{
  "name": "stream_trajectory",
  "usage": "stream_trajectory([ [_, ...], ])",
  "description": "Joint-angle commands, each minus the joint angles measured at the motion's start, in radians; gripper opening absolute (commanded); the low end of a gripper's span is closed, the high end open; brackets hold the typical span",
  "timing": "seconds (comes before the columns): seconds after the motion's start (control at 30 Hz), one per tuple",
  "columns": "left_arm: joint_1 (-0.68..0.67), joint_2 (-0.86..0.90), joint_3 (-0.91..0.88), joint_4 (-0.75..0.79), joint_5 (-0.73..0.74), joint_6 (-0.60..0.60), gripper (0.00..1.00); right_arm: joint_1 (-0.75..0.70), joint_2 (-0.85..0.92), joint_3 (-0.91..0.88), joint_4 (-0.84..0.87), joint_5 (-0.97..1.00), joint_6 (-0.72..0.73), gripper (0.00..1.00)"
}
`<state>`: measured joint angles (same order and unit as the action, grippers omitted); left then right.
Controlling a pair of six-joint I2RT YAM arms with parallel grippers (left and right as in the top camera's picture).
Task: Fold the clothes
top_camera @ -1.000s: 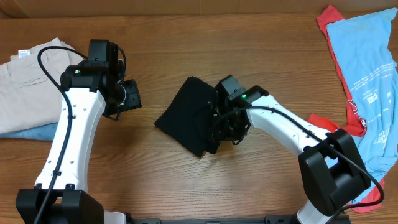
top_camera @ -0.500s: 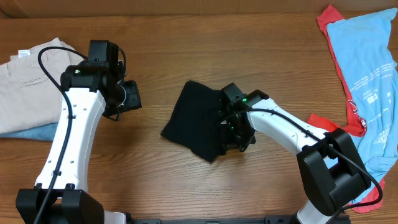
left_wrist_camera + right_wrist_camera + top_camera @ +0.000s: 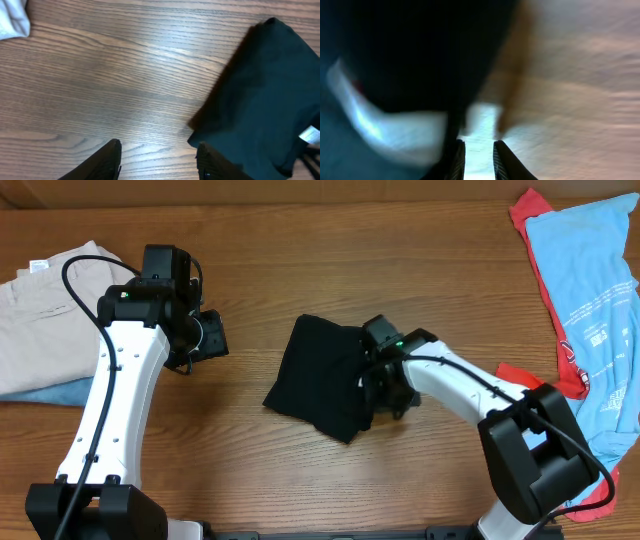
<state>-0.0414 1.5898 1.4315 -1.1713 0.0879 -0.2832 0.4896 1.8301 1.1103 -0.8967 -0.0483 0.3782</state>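
Note:
A black garment, partly folded, lies crumpled at the table's middle. My right gripper is at its right edge, fingers nearly together, with bare table between them. The right wrist view is blurred: the dark cloth with a white label fills the left, and the fingers show only a narrow gap. My left gripper hovers to the left of the garment, open and empty. In the left wrist view the fingers are spread over bare wood, with the garment to their right.
A folded beige garment lies at the far left on a light blue one. At the right edge is a pile with a light blue shirt and a red garment. A white cloth corner shows in the left wrist view.
My right gripper has moved right and slightly down, dragging the black garment with it. The left arm has not moved.

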Motion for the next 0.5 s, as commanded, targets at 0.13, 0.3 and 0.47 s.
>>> stream_trajectory([
  [0.13,-0.006,0.009,0.004,0.045,0.077,0.100,0.59,-0.119,-0.002,0.040,-0.015,0.022,0.016,0.23],
  [0.3,-0.006,0.009,0.004,0.054,0.084,0.150,0.61,-0.121,-0.066,0.130,-0.081,-0.172,-0.100,0.25],
  [0.47,-0.004,0.020,0.004,0.084,0.075,0.138,0.61,-0.078,-0.136,0.201,-0.075,-0.208,-0.120,0.26],
])
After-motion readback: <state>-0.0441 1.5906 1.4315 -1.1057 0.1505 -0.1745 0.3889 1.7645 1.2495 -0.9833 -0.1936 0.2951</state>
